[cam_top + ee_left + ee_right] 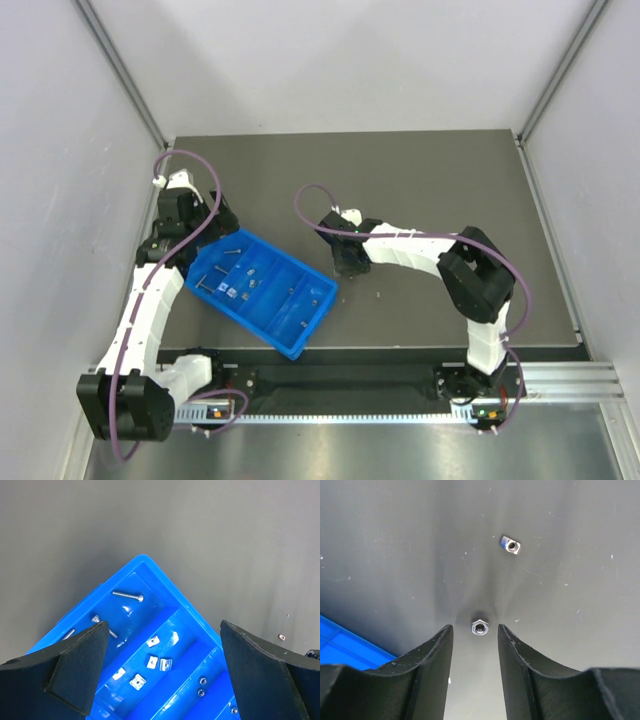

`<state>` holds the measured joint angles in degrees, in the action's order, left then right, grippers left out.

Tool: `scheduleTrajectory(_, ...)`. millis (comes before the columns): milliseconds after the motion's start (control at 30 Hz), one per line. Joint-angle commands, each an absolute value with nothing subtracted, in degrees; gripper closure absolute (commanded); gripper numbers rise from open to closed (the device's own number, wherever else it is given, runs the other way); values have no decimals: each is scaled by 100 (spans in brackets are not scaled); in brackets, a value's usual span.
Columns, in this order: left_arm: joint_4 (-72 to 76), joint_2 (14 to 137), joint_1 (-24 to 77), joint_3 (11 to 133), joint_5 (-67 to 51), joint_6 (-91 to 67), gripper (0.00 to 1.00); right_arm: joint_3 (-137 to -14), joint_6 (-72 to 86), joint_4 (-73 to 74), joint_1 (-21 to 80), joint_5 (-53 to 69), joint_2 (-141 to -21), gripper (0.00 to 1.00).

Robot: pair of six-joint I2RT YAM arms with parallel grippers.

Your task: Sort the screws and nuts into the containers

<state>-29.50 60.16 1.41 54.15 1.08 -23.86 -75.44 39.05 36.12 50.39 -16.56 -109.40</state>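
Note:
The containers are the compartments of a blue tray (pixel 300 335) lying at an angle left of centre. In the left wrist view one compartment holds screws (pixel 127 595), the one beside it square nuts (pixel 152 661), and another small hex nuts (pixel 202 681). My left gripper (pixel 162 630) hangs open above the tray's far-left end, holding nothing. My right gripper (pixel 475 628) is down at the table just right of the tray. A hex nut (pixel 479 627) lies flat between its fingertips with a gap on each side. A square nut (pixel 510 544) lies beyond it.
A corner of the blue tray (pixel 350 647) shows at the left of the right wrist view, close to the left finger. Another small metal piece (pixel 281 636) lies on the dark table right of the tray. Grey walls enclose the table on three sides.

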Motion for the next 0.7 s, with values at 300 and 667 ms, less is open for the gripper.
scheduleTrajectory(300, -2672, 5950, 149, 5414, 79, -2373, 3, -7664, 3876, 3542, 5124, -1899, -11206, 62)
scheduleTrajectory(667, -2681, 5941, 149, 5414, 79, -2373, 3, -7576, 3858, 3595, 5133, -1977, -11180, 89)
